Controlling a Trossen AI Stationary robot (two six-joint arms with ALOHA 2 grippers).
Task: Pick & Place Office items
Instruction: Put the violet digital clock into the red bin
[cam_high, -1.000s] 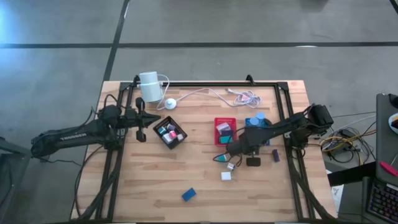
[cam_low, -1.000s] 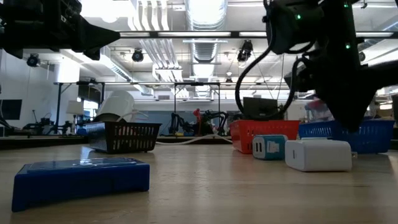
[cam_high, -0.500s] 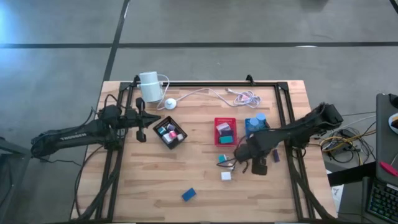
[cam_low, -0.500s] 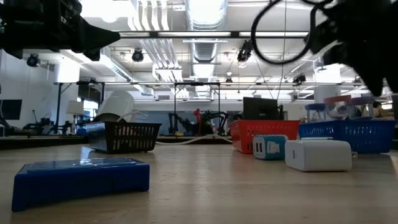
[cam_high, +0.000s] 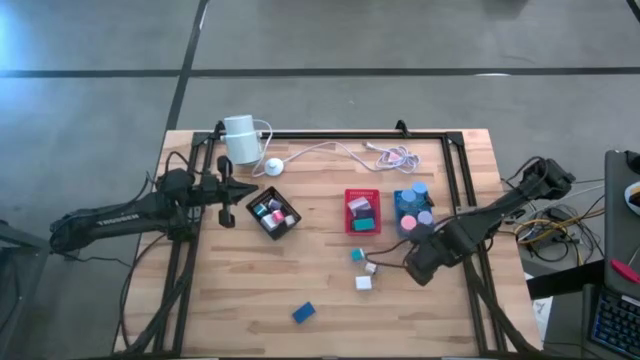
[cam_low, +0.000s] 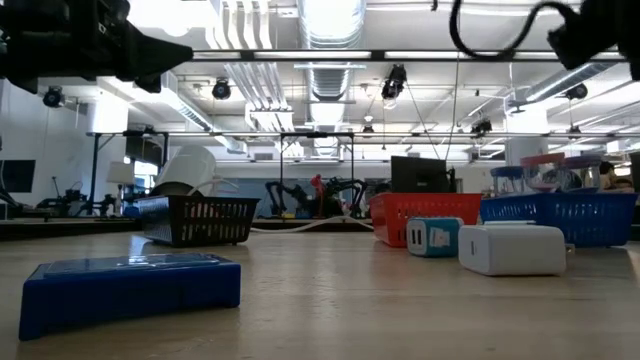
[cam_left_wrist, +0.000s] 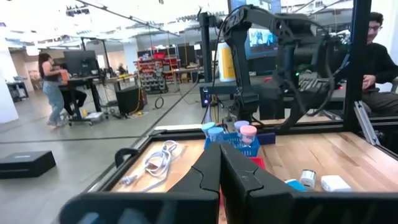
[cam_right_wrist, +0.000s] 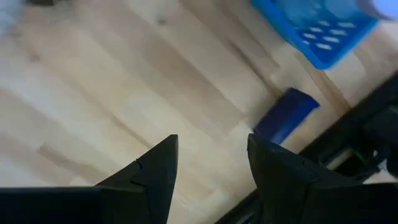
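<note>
Loose office items lie on the table in the high view: a teal piece (cam_high: 357, 255), two white pieces (cam_high: 370, 267) (cam_high: 364, 283) and a blue block (cam_high: 304, 313). More sit in the black tray (cam_high: 273, 213), red tray (cam_high: 362, 210) and blue tray (cam_high: 412, 208). My right gripper (cam_high: 414, 268) hovers open and empty, right of the loose pieces. Its wrist view shows a dark blue block (cam_right_wrist: 286, 115) beside the blue tray (cam_right_wrist: 317, 25). My left gripper (cam_high: 232, 190) waits shut, left of the black tray.
A white cylinder (cam_high: 240, 140) with its cable (cam_high: 330, 150) lies at the far edge. A black frame rail (cam_high: 462, 200) runs along the table's right side, close to the right arm. Bare wood lies between the black tray and the blue block. People show beyond the table in the left wrist view.
My right gripper has drawn back from the loose pieces near the red tray toward the table's right and near edges and has risen, so the arm has left most of the low view. The loose pieces lie where they were.
</note>
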